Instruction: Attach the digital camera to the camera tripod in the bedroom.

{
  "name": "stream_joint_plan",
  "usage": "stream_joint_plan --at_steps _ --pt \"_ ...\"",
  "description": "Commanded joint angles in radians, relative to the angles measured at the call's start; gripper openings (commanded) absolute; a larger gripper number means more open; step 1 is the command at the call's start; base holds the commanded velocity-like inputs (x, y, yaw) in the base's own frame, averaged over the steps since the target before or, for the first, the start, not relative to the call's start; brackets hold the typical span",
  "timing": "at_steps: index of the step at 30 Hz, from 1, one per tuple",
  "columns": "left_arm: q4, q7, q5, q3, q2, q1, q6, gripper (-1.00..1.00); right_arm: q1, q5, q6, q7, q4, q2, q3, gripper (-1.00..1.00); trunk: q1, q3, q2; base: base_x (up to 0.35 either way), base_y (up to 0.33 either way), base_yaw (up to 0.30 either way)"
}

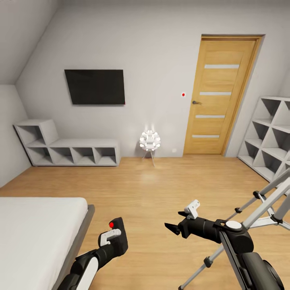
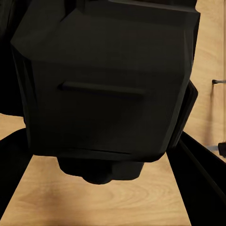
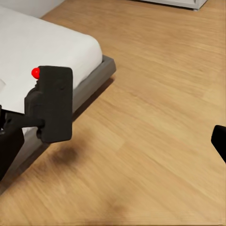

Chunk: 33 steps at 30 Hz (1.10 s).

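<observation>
1. You are in the bedroom, with the bed (image 1: pixel 36 233) at your left and the door (image 1: pixel 219 96) far ahead. The tripod (image 1: pixel 257 213) stands at your right, near the right arm; you see its legs, but not the head.
2. The camera (image 1: pixel 117 237) is in the left gripper (image 1: pixel 112 238), held above the floor (image 1: pixel 161 189) just beside the bed. The jaws are closed around its body.
3. The camera stands upright: its long axis is nearly vertical and the red button (image 1: pixel 111 224) is on top.
4. The right gripper (image 1: pixel 174 228) holds nothing, and I cannot tell how far its jaws are apart.
5. I judge you are at the carrying step. Next, turn right and bring the camera over the tripod head, keeping it upright.
</observation>
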Motion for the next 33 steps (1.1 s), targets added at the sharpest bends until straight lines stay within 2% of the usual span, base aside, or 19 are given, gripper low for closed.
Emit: stream_joint_plan --at_steps 1,11,33 --pt "-0.002 0.005 0.009 -0.001 -0.002 -0.001 0.005 -1.0 -0.001 0.011 0.004 0.007 -0.001 0.0 0.0 1.0 -0.004 0.002 0.007 0.0 0.0 0.0" --pt "-0.005 0.006 0.015 0.0 -0.004 -0.001 0.022 -1.0 -0.004 0.013 0.01 -0.025 -0.001 0.0 -0.002 1.0 -0.042 0.034 0.077 0.0 0.0 0.0" --pt "0.004 0.022 0.014 0.004 -0.005 -0.003 0.029 -1.0 -0.007 0.01 0.011 -0.03 -0.001 0.0 -0.003 1.0 -0.127 0.102 0.231 0.0 0.0 0.0"
